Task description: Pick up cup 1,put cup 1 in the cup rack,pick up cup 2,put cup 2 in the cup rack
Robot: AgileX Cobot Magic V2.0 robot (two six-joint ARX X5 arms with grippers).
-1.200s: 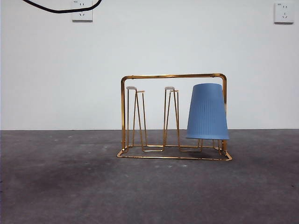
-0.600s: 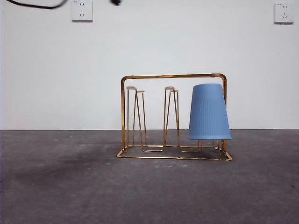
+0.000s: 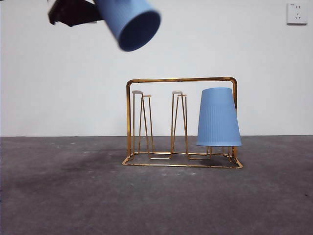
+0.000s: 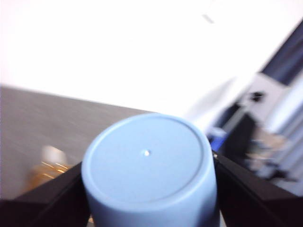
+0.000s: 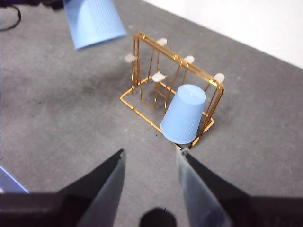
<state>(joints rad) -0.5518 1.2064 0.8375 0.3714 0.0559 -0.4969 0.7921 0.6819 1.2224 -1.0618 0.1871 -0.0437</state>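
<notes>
The gold wire cup rack (image 3: 182, 122) stands on the dark table; it also shows in the right wrist view (image 5: 156, 85). One blue cup (image 3: 218, 117) hangs upside down on its right prongs, and shows in the right wrist view too (image 5: 183, 114). My left gripper (image 3: 73, 12) comes in high at the upper left, shut on a second blue cup (image 3: 129, 19) held tilted, mouth facing the camera. The left wrist view shows that cup's base (image 4: 149, 163) between the jaws. My right gripper (image 5: 149, 163) is open and empty, hovering back from the rack.
The rack's left and middle prongs (image 3: 143, 94) are bare. A white wall with a socket (image 3: 297, 12) stands behind the table. A black cable (image 5: 12, 19) hangs from my left arm in the right wrist view.
The left gripper has come into the front view from the upper left, carrying the second blue cup toward the rack. The cup on the rack has settled slightly.
</notes>
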